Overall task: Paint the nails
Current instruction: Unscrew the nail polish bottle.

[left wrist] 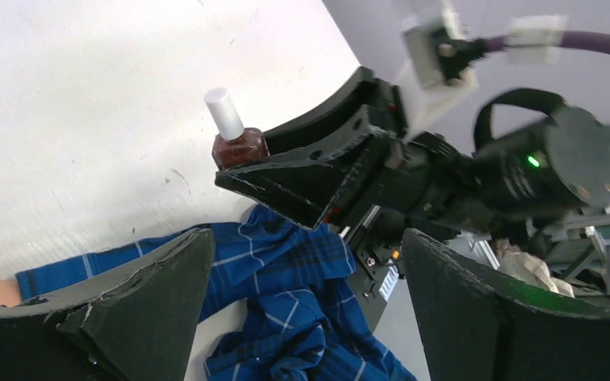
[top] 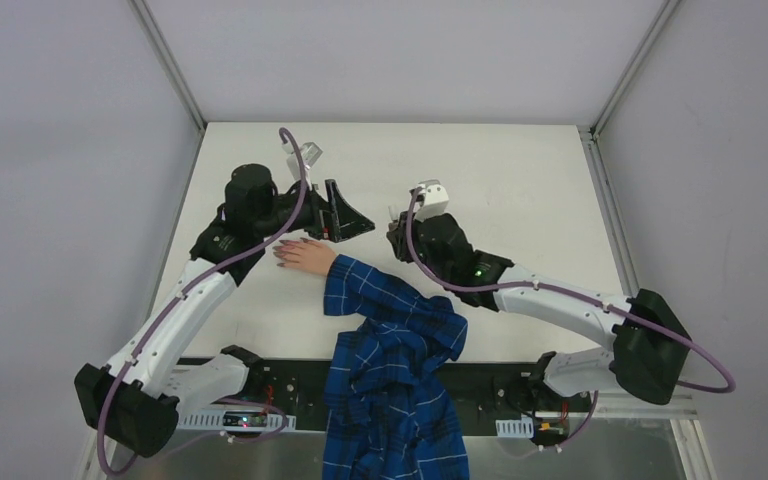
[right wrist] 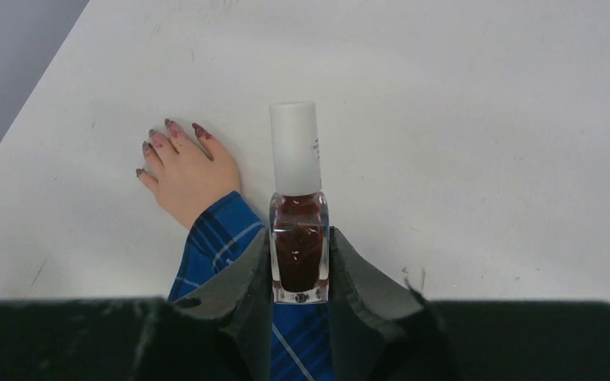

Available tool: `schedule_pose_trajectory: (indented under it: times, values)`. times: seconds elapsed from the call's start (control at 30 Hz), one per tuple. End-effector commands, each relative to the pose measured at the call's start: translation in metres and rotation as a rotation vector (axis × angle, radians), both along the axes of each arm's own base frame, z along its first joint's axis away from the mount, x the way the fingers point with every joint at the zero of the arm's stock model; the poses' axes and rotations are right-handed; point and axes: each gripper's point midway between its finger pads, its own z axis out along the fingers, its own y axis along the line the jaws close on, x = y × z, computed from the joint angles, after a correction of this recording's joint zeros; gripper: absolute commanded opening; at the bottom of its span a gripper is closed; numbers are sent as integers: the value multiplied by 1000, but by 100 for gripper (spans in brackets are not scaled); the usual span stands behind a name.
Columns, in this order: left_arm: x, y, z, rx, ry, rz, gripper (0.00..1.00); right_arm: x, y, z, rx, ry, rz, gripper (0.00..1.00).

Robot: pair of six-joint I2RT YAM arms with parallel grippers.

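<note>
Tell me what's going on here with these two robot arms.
The right arm's hand is shut on a nail polish bottle, its white cap on. The left arm's hand stands open facing it, holding nothing. A pale hand in a blue plaid sleeve lies flat on the table nearby; its nails already look dark reddish-purple.

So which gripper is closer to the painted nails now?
Left. The left gripper hangs open just beyond the nails; the right gripper, shut on the polish bottle, sits farther off to the right.
</note>
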Motion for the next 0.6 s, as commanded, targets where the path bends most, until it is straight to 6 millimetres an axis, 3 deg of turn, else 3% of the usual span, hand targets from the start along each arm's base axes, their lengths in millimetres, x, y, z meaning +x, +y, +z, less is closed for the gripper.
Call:
schedule_pose_trajectory:
  times: [0.0, 0.1, 0.3, 0.4, 0.57]
  values:
    - [-3, 8, 17, 16, -125, 6, 91, -25, 6, 12, 137, 91, 214, 0]
    - [-12, 5, 27, 3, -169, -46, 91, -52, 11, 21, 234, 185, 432, 0]
    - [-32, -2, 40, -22, -228, -153, 91, -104, 9, 69, 457, 245, 789, 0]
    - [-46, -9, 46, -46, -250, -234, 92, -126, 7, 89, 512, 250, 926, 0]
    - [-73, -22, 54, -98, -267, -384, 90, -150, 6, 104, 550, 263, 1091, 0]
